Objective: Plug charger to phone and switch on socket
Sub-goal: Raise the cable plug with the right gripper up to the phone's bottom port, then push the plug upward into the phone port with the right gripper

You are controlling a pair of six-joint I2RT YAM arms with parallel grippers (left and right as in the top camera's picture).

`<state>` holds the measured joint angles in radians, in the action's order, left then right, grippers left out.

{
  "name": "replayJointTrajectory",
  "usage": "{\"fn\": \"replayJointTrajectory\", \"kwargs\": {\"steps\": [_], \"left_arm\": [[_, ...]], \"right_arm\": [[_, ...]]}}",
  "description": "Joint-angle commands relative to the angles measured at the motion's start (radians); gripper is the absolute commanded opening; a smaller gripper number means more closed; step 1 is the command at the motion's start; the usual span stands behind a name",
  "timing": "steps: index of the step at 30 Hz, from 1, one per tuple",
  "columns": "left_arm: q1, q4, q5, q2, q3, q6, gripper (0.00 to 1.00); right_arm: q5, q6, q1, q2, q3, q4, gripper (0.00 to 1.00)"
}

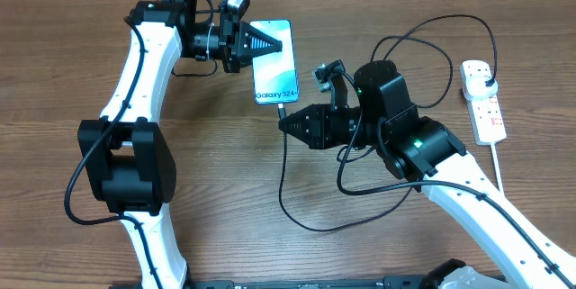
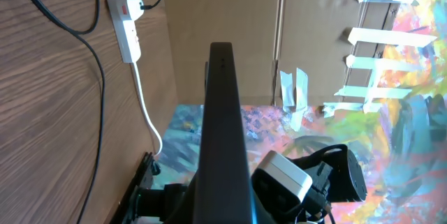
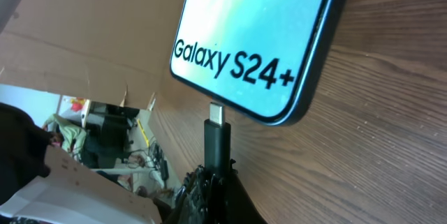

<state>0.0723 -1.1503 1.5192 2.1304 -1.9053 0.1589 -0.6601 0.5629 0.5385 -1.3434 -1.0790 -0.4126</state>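
The phone (image 1: pixel 275 66) is held up above the table, screen up, with "Galaxy S24+" at its near end. My left gripper (image 1: pixel 259 46) is shut on its far left edge. The left wrist view shows the phone edge-on (image 2: pixel 222 105). My right gripper (image 1: pixel 290 123) is shut on the charger's connector (image 3: pixel 217 139). Its metal tip is just short of the phone's (image 3: pixel 258 35) bottom edge, not yet in the port. The black cable (image 1: pixel 283 185) loops back over the table to the white plug (image 1: pixel 487 78), which sits in the white socket (image 1: pixel 484 102) at the far right.
The socket's white cord (image 1: pixel 498 158) runs toward the table's front right. The socket also shows in the left wrist view (image 2: pixel 124 15), with black cable beside it. The cable's loops lie round my right arm. Cardboard walls stand beyond the table.
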Motion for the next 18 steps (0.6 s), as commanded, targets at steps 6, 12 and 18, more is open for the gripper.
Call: {"fn": "replayJointTrajectory", "kwargs": {"steps": [6,12,18], "left_arm": [[0.016,0.015,0.060,-0.012,-0.010,0.021,0.04],[0.025,0.015,0.060,-0.012,-0.010,0.022,0.04],[0.031,0.016,0.061,-0.012,-0.010,0.022,0.04]], "right_arm": [[0.035,0.040,0.006,0.007,-0.014,0.003,0.04],[0.040,0.051,0.006,0.006,-0.014,0.004,0.04],[0.042,0.063,0.006,-0.005,-0.014,0.004,0.04]]}}
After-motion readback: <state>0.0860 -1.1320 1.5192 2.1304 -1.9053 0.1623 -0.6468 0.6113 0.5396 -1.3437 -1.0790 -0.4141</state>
